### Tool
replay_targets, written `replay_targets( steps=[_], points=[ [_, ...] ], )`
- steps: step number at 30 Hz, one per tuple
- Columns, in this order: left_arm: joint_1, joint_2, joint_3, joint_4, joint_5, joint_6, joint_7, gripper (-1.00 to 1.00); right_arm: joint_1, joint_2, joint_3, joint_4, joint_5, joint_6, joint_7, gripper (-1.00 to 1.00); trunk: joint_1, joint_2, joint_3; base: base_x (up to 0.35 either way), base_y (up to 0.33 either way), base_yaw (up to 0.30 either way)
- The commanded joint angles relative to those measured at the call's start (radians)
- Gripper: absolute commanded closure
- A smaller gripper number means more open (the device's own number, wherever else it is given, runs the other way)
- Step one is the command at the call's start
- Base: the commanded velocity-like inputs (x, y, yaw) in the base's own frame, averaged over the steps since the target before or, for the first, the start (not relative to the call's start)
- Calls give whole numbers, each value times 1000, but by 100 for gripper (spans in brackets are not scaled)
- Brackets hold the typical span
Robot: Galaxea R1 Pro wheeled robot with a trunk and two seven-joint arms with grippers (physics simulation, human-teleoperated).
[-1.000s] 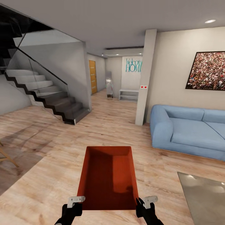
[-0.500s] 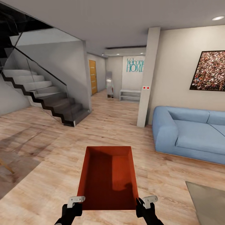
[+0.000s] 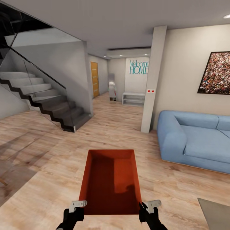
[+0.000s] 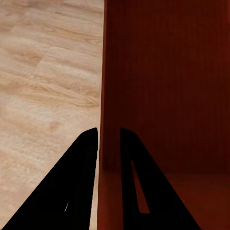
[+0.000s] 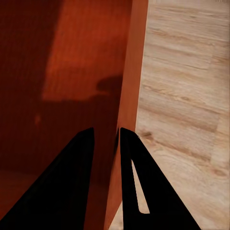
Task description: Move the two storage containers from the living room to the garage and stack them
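Light wood plank floor (image 3: 121,127) ran throughout. Dark staircase (image 3: 54,105) with glass railing stood left; blue sofa (image 3: 195,140) right, below a framed picture (image 3: 215,72). White pillar (image 3: 152,80) centre; orange door (image 3: 94,79) and low white shelf (image 3: 133,98) down the hallway.

Orange-red bin over the wood floor

The lidless storage container (image 3: 110,180) is level, long axis pointing away toward the blue sofa's (image 3: 195,143) left, empty inside, thin low walls.
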Motion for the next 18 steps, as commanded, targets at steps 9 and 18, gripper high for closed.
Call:
replay_targets(
  steps=[9, 18],
  points=[
    [-1, 10, -1, -2, 0, -1, 15, 100, -1, 0, 3, 2, 0, -4, 8, 100, 1, -2, -2, 316, 0, 0],
    [-1, 10, -1, -2, 0, -1, 16, 100, -1, -1, 3, 2, 0, -4, 10, 100, 1, -2, -2, 316, 0, 0]
  ],
)
